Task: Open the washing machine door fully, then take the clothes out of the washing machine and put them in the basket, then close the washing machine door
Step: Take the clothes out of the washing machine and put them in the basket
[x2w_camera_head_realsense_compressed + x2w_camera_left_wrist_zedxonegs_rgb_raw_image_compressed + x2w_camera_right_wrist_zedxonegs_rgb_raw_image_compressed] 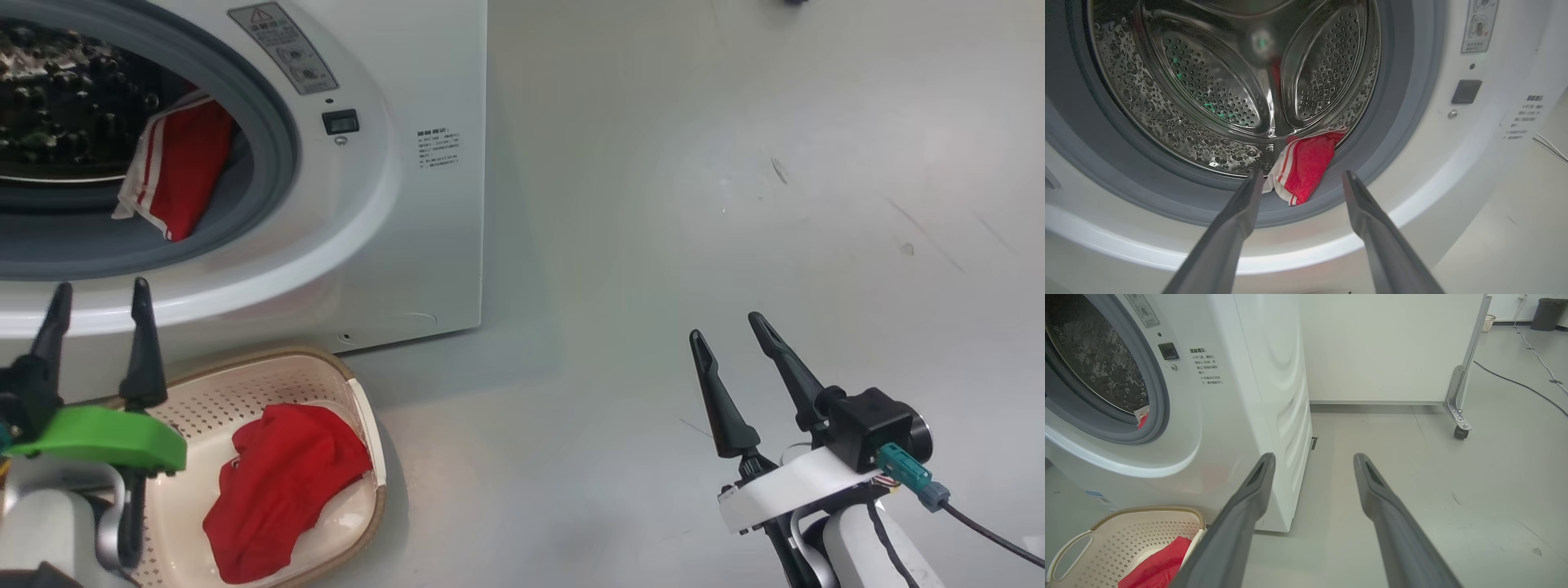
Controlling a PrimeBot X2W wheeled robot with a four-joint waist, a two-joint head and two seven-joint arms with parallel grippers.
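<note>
A: Where's the laundry?

B: One red garment (184, 167) with white stripes lies at the front lip of the drum (1208, 81), on its right side. It is slumped against the grey gasket (282, 139) of the washing machine (408, 245). Another red piece (282, 482) sits in the basket (369, 433) on the floor, just in front of the machine.

A: And the claws?

B: Both are spread wide and hold nothing. The left gripper (101, 284) hovers over the basket's left end, pointing at the drum mouth. The right gripper (725, 324) hangs over bare floor, well apart from the machine.

A: How will that garment handle?

B: Light and limp, I'd judge. It will sag once lifted and may drag on the rubber gasket. Best to pinch a thick fold along the bunched upper edge, where the stripes run. A thin corner could slip free.
</note>
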